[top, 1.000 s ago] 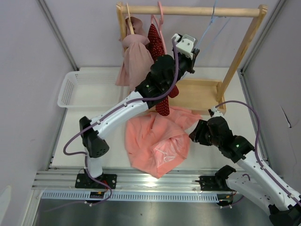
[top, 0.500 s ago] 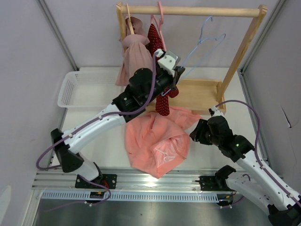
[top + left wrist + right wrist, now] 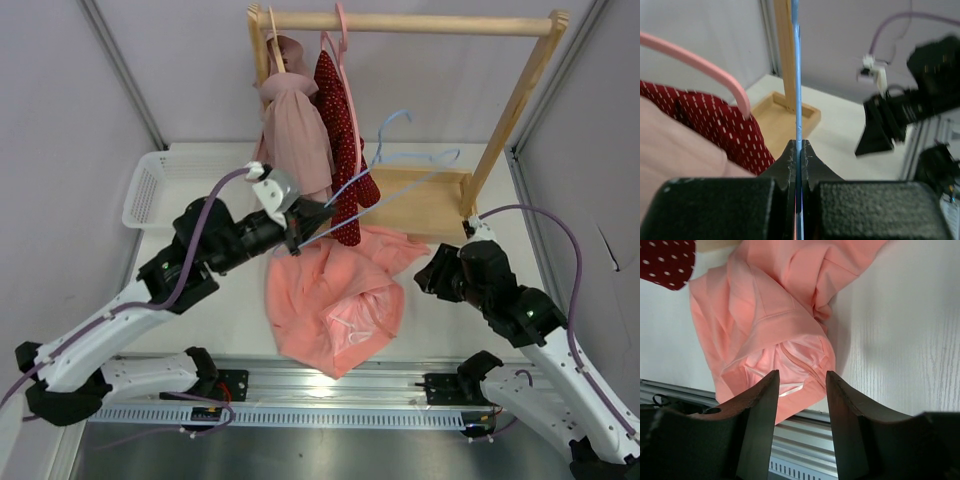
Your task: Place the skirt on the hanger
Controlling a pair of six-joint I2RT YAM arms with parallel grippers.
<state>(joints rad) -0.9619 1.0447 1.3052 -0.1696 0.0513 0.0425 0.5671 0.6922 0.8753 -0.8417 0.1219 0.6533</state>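
Fingers of my left gripper (image 3: 797, 150) pinch the hanger (image 3: 797, 75), now clear of the wooden rack (image 3: 400, 22). The skirt (image 3: 330, 290) lies crumpled before the rack, with my right gripper (image 3: 802, 377) partly open beside it. I judge the hanging itself hasn't begun.

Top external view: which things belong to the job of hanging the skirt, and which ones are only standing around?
Belong to the job:
skirt
blue wire hanger, clamped in the left gripper
right gripper, open near the skirt
wooden rack

Only standing around:
pale pink garment
red dotted garment
white basket
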